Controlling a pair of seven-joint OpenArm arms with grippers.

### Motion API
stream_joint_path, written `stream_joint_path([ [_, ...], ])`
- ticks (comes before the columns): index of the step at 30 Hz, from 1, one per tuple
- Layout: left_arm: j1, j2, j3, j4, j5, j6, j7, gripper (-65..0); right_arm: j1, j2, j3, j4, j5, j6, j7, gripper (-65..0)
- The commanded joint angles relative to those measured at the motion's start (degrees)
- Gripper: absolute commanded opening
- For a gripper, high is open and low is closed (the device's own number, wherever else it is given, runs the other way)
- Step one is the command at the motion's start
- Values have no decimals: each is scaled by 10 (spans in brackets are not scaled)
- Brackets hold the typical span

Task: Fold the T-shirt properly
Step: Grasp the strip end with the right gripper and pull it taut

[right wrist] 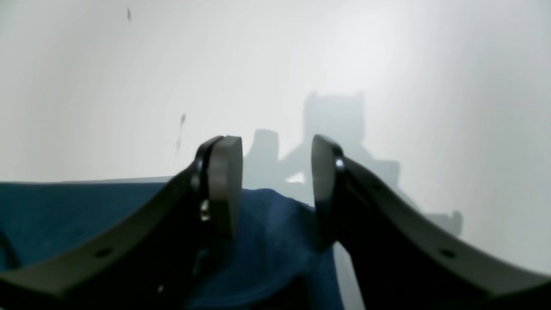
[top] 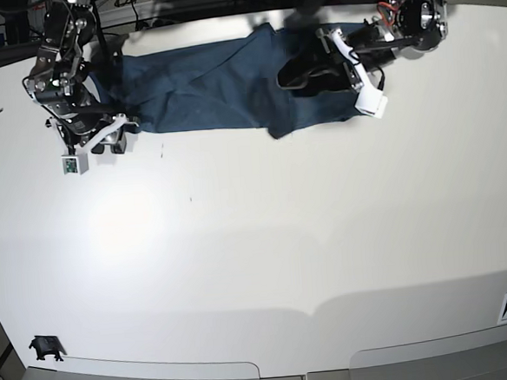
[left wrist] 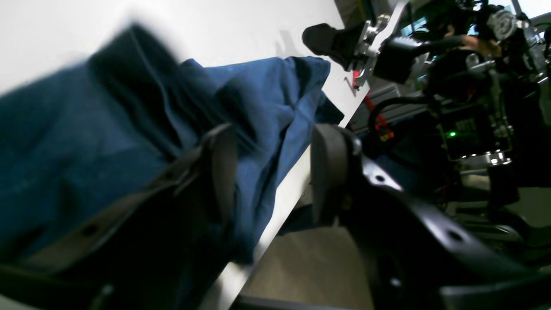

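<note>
My L gripper (left wrist: 275, 172) and R gripper (right wrist: 275, 185) hung wide apart, holding nothing, at opposite ends of the T-shirt (top: 212, 88), bunched along the table's (top: 258, 259) far edge, prob. to spread it.

I read T-shirt (top: 203, 93): soft matt cloth, wrinkled | table (top: 265, 233): smooth white, slight sheen | left gripper (left wrist: 275, 172) fingers: matt black plastic (blurred) | right gripper (right wrist: 275, 185): same finish.

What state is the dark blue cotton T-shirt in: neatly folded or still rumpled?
Rumpled, not neatly folded. The dark blue cotton T-shirt lies in a long wrinkled strip along the white table's far edge, with uneven bunched folds.
</note>
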Motion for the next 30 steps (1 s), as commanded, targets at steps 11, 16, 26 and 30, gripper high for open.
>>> stream_joint_path([
  [11,-3,0,0,11,-16,-5,-15,-392,5,10,16,9,-37,0,9,-393],
  [16,-3,-1,0,11,-6,-5,-16,-392,0,50,59,8,-31,0,11,-218],
  [26,-4,-1,0,11,-7,-5,-16,-392,0,130,158,-123,257,81,-101,-200],
  [30,-6,-1,0,11,-6,-5,-16,-392,0,135,154,-197,399,149,-192,-200],
])
